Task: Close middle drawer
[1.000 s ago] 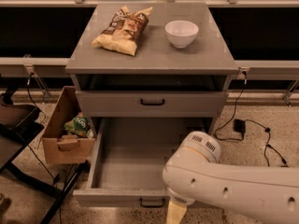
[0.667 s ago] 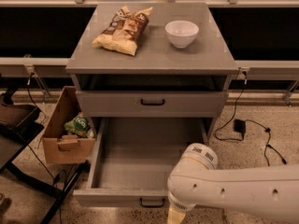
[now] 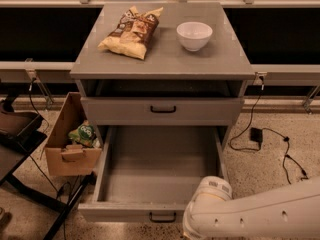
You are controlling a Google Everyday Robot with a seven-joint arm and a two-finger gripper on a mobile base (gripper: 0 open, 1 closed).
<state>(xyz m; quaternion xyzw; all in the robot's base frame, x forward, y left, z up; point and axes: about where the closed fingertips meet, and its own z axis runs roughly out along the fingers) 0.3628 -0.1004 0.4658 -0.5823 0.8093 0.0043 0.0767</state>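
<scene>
The middle drawer point(image 3: 160, 169) is pulled far out of the grey cabinet point(image 3: 162, 59). Its plain grey inside is empty, and its small black bar handle point(image 3: 162, 217) is on the front panel near the bottom edge. The upper drawer point(image 3: 163, 110) above it is shut. My white arm point(image 3: 250, 216) comes in from the lower right, with its wrist joint point(image 3: 212, 191) over the drawer's front right corner. The gripper hangs below the wrist, just right of the handle, and is cut off by the bottom edge of the view.
A chip bag point(image 3: 131, 31) and a white bowl point(image 3: 194, 35) sit on the cabinet top. An open cardboard box point(image 3: 70, 144) holding a green packet stands on the floor to the left, beside a black stand point(image 3: 30, 184). Black cables point(image 3: 270, 139) lie on the floor to the right.
My arm has dropped lower in the view and shifted slightly right, and the gripper tip has slipped below the bottom edge. The middle drawer stays open by the same amount.
</scene>
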